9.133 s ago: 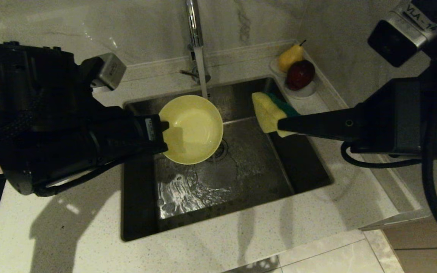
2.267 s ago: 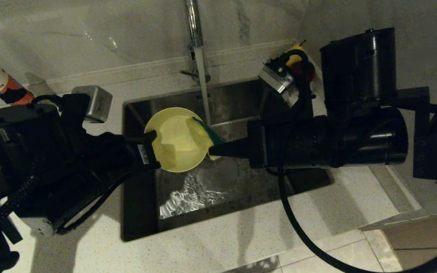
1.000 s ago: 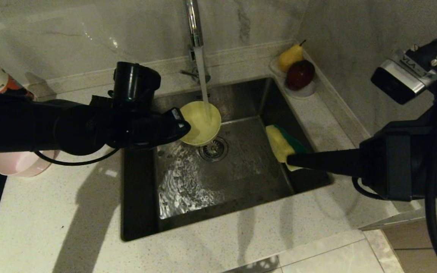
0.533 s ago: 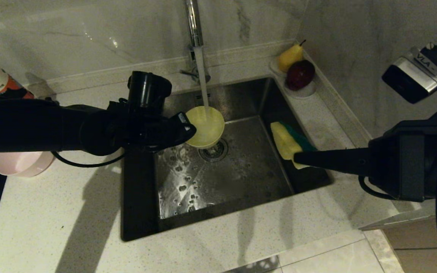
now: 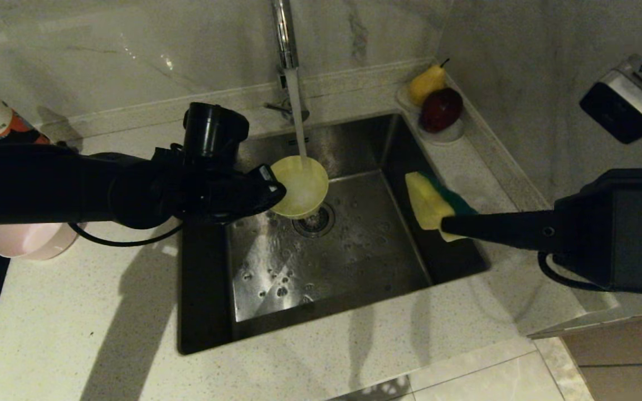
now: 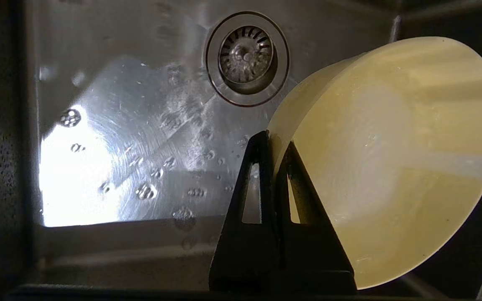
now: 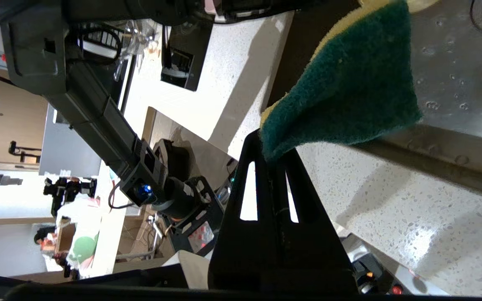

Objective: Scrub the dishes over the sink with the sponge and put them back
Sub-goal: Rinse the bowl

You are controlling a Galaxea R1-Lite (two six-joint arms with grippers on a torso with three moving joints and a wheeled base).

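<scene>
**Yellow bowl under the tap, rinse in hand**

We have the left gripper [image 5: 276, 192] clamped on the rim of the yellow bowl [image 5: 300, 186], one finger inside and one outside, bowl tipped so the faucet [image 5: 283, 33] stream hits its inside and drains into the sink [image 5: 321, 262]. Likely rinsing off after the scrub. Right gripper [image 5: 449, 225] pinches one end of the sponge [image 5: 429, 200], yellow body toward us, parked over the sink's right edge, well apart from the bowl so it stays out of the stream. Pink bowl [image 5: 31, 239] sits on the counter [image 5: 103, 334] at left. Blue bowl not visible.
</scene>
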